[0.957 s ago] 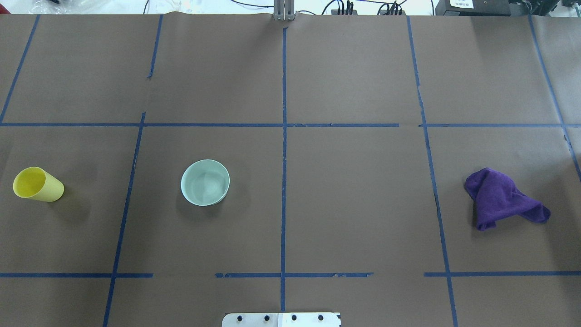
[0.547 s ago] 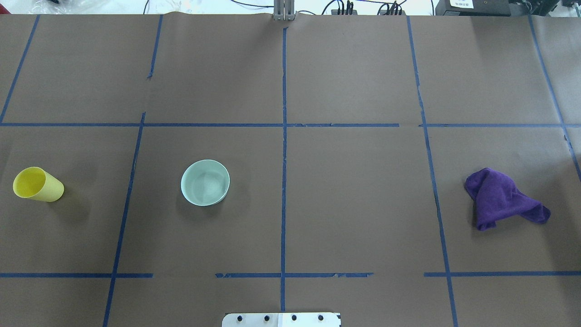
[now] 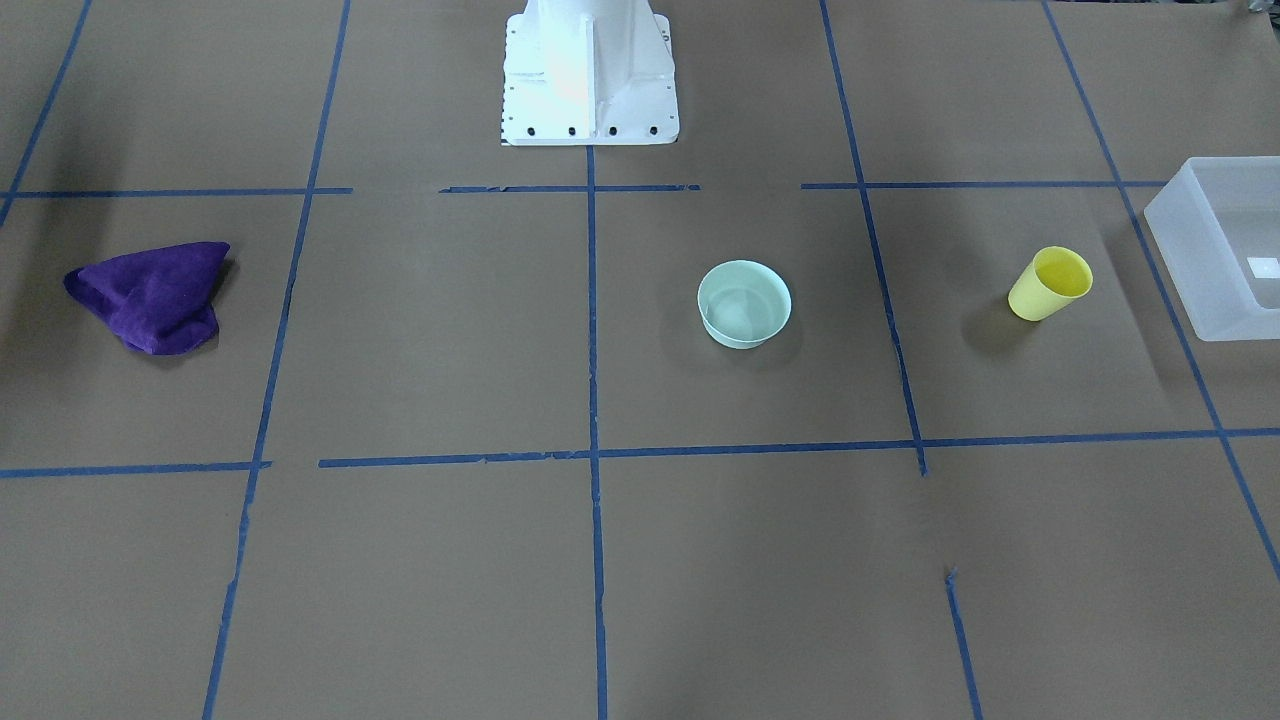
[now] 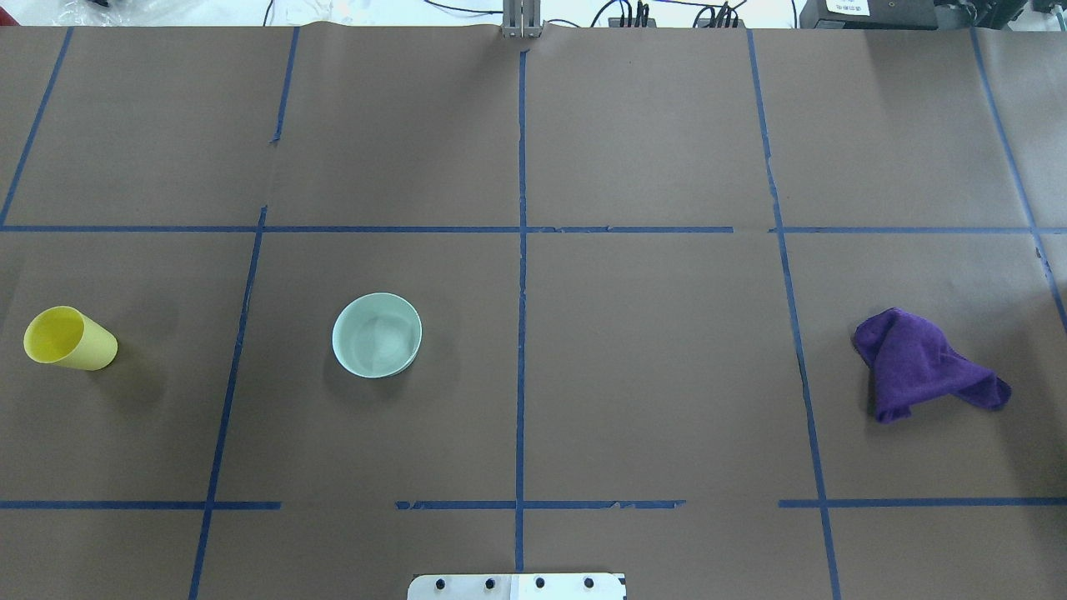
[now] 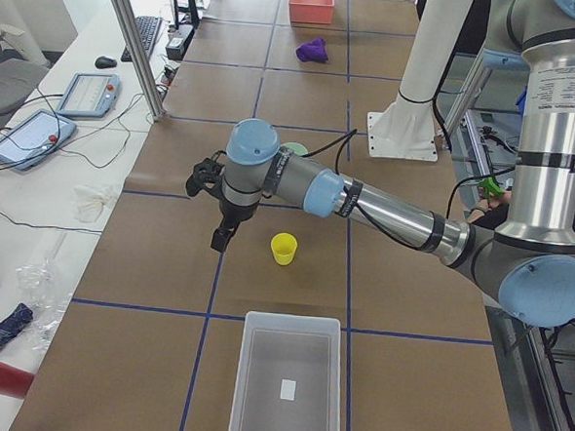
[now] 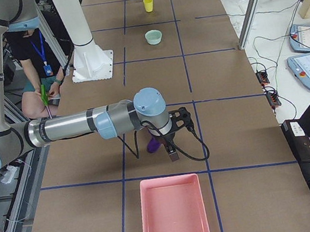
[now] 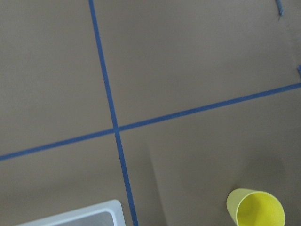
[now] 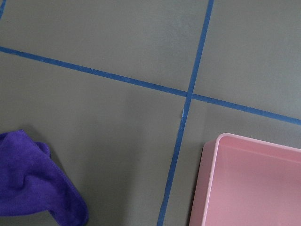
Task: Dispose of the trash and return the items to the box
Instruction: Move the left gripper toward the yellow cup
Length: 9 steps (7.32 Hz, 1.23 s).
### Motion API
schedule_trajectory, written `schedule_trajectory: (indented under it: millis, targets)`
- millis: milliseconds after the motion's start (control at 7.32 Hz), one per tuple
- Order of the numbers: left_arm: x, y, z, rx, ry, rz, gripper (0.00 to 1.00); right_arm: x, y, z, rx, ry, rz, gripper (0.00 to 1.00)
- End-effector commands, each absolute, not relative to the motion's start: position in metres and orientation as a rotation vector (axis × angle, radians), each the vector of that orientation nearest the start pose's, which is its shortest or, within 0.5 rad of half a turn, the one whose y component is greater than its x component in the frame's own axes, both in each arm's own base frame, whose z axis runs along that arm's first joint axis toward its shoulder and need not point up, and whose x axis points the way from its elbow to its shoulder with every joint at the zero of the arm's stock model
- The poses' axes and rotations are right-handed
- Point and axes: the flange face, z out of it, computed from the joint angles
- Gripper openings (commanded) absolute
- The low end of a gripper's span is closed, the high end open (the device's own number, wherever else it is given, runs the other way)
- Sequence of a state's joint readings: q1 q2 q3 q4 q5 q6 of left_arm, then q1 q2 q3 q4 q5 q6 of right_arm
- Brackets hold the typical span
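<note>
The yellow cup stands upright at the table's left end, also in the front-facing view and the left wrist view. The mint-green bowl sits upright to its right. The frosted box lies beyond the cup at the left end, its rim cut by the frame edge. My left gripper hangs above the table beside the cup, apart from it. My right gripper hovers next to the purple cloth. I cannot tell whether either is open or shut.
The purple cloth lies crumpled at the table's right end. A pink tray stands beyond it, also in the right wrist view. The robot's white base stands at the table's near edge. Blue tape lines grid the brown surface.
</note>
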State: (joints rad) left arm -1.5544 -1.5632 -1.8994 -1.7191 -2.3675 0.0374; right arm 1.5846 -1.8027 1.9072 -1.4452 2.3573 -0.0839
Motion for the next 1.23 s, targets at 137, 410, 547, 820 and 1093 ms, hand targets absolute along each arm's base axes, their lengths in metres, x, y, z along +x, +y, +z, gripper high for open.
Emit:
schedule_trajectory:
  millis: [137, 410, 547, 820, 1093]
  targets:
    - [-0.049, -0.494, 0.502, 0.702, 0.846, 0.291, 1.00, 0.068, -0.407, 0.576, 0.274, -0.783, -0.166, 1.00]
    - [-0.018, -0.450, 0.518, 0.806, 0.911, 0.324, 1.00, 0.068, -0.408, 0.576, 0.295, -0.782, -0.173, 1.00]
    - [0.006, -0.439, 0.526, 0.750, 0.943, 0.305, 1.00, 0.068, -0.408, 0.576, 0.295, -0.782, -0.172, 1.00]
    - [0.054, -0.420, 0.540, 0.671, 0.847, 0.111, 1.00, 0.068, -0.406, 0.579, 0.289, -0.782, -0.170, 1.00]
    - [0.104, -0.398, 0.559, 0.549, 0.828, -0.047, 0.86, 0.067, -0.404, 0.581, 0.284, -0.784, -0.168, 1.00]
